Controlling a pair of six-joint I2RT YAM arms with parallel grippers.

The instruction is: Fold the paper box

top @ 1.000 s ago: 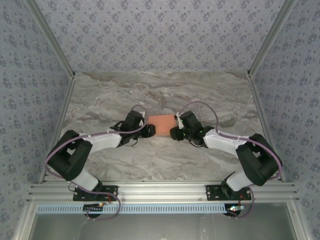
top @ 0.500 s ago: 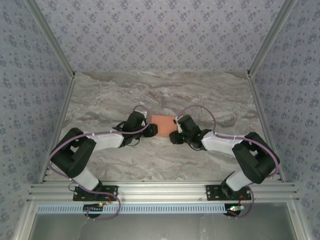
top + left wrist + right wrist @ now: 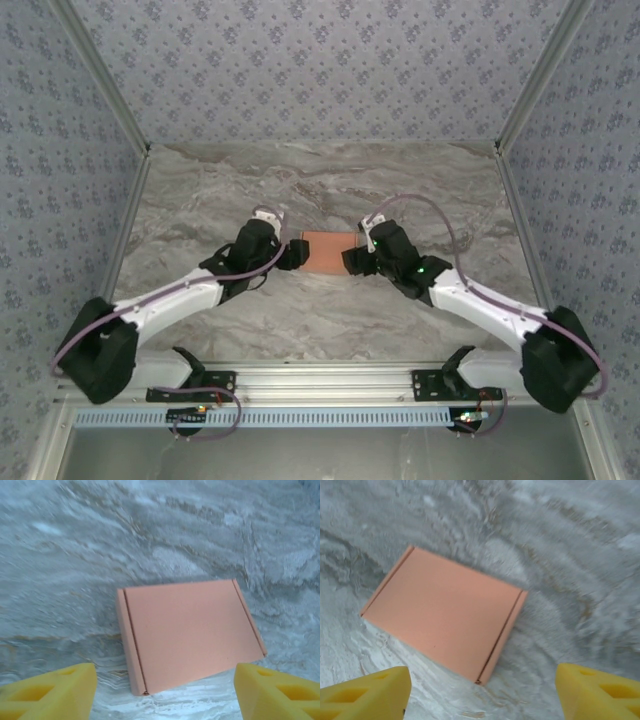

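The paper box [image 3: 327,251] is a small flat salmon-orange rectangle lying closed on the marble table, between the two arms. In the left wrist view the paper box [image 3: 190,632] lies ahead of my left gripper [image 3: 165,692], whose yellow fingers [image 3: 50,692] stand wide apart with nothing between them. The paper box [image 3: 445,610] also lies ahead of my right gripper [image 3: 482,695], open and empty, its yellow fingers [image 3: 600,692] spread wide. From above, the left gripper [image 3: 294,255] sits at the box's left edge and the right gripper [image 3: 352,260] at its right edge, both apart from it.
The grey marble table [image 3: 320,320] is walled by patterned panels [image 3: 320,70] at the back and both sides. An aluminium rail [image 3: 320,380] runs along the near edge where the arm bases stand.
Both grippers have opened wide and drawn back a little from the box's ends. Both arms have stretched higher and outward. The box stays flat on the table.
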